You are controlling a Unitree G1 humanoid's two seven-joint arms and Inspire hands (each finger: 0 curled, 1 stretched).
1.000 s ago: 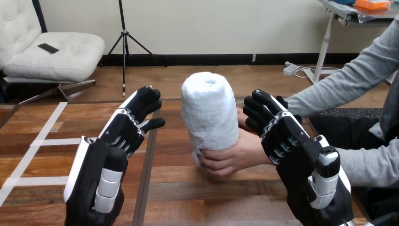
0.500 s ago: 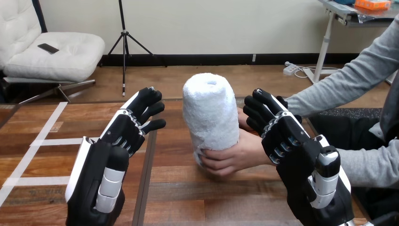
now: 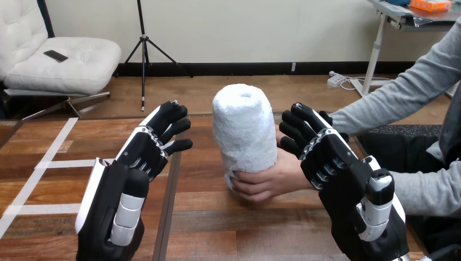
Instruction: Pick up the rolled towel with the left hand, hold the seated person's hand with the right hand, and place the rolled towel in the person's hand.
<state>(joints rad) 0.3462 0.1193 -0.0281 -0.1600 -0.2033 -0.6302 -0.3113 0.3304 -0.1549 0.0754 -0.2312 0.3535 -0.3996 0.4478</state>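
- Currently, the rolled towel (image 3: 243, 128) is seen standing upright over the tabletop (image 3: 206, 228), gripped near its base by the person's hand (image 3: 269, 182).
- The left hand (image 3: 144, 149) is held released, fingers loosely spread, left of the towel and apart from it.
- The right hand (image 3: 326, 157) is likewise released, fingers relaxed, just beside the person's hand at the wrist; contact cannot be told.

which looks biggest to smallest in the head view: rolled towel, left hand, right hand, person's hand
1. left hand and right hand, alike; nearness to the camera enlarges them
2. rolled towel
3. person's hand gripping it
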